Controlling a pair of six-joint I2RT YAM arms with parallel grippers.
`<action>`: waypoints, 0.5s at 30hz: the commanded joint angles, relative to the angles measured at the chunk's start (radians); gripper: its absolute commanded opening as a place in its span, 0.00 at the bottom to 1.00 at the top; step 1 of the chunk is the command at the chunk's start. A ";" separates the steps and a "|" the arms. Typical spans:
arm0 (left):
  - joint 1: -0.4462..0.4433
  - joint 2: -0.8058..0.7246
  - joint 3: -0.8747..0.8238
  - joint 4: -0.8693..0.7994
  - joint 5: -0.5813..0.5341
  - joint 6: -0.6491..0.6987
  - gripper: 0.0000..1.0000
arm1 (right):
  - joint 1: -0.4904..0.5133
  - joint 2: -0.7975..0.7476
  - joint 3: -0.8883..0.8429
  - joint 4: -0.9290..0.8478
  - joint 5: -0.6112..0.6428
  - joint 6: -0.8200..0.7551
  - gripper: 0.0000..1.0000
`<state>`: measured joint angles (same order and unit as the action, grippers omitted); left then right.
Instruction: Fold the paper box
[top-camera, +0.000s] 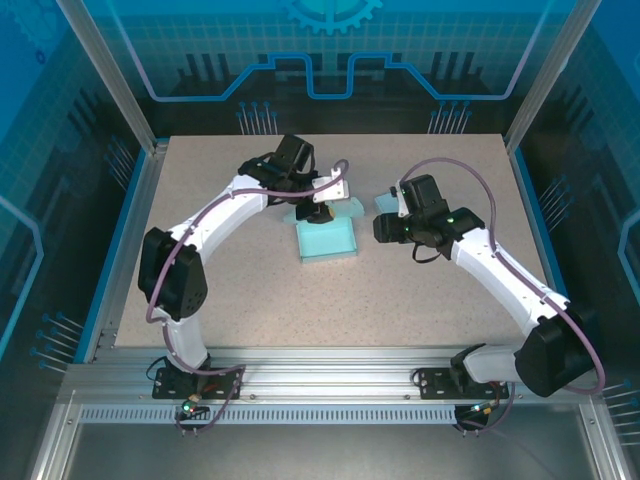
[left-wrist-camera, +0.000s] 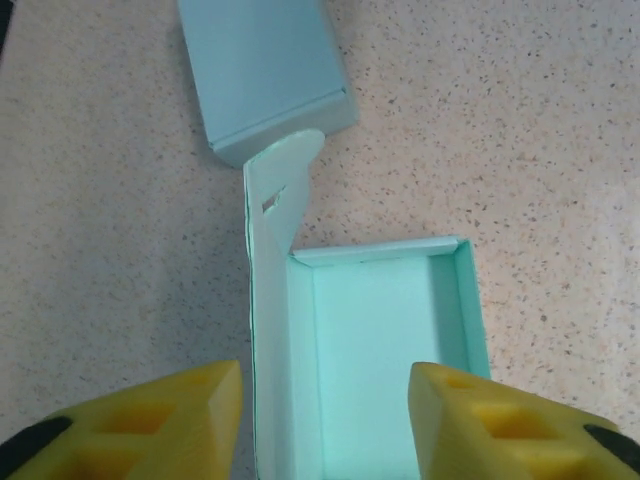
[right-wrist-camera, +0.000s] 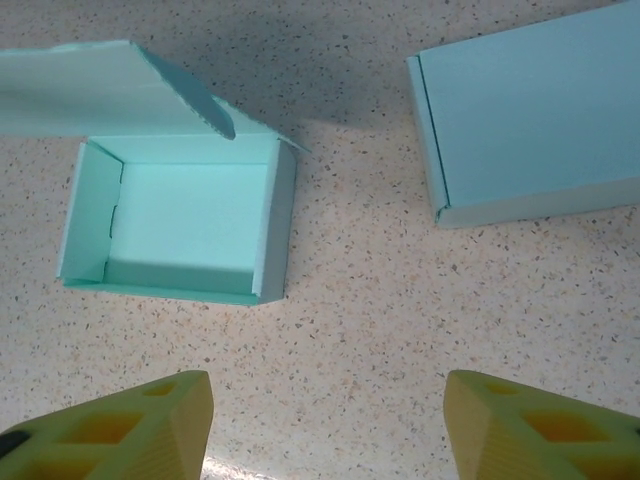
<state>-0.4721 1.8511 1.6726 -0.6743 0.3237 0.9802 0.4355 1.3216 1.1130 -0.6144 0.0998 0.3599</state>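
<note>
The teal paper box (top-camera: 328, 242) lies open in the middle of the table, its walls up and its lid flap (left-wrist-camera: 276, 215) standing at one side. My left gripper (top-camera: 318, 212) hovers over the box's far end. In the left wrist view the box (left-wrist-camera: 385, 350) sits below my left gripper (left-wrist-camera: 325, 425), whose yellow jaws are open and straddle the flap-side wall without pinching it. My right gripper (top-camera: 384, 228) is to the right of the box. In the right wrist view my right gripper (right-wrist-camera: 328, 425) is open over bare table, apart from the box (right-wrist-camera: 185, 225).
A second teal box, closed (right-wrist-camera: 530, 115), lies to the right of the open one, partly under the right arm (top-camera: 386, 203); it shows beyond the flap in the left wrist view (left-wrist-camera: 265, 70). Speckled tabletop (top-camera: 420, 300) surrounds both; metal frame posts stand at the table's corners.
</note>
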 joint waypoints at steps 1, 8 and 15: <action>0.011 -0.063 0.001 0.048 0.022 -0.037 0.62 | -0.011 0.026 0.032 0.001 -0.016 -0.043 0.65; 0.022 -0.274 -0.162 0.231 -0.050 -0.214 0.76 | -0.011 0.035 0.059 0.020 -0.029 -0.089 0.68; 0.038 -0.584 -0.566 0.505 -0.376 -0.631 0.76 | -0.012 0.090 0.097 0.043 -0.047 -0.141 0.68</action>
<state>-0.4522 1.3415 1.2369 -0.3149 0.1085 0.5999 0.4355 1.3796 1.1660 -0.5968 0.0696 0.2626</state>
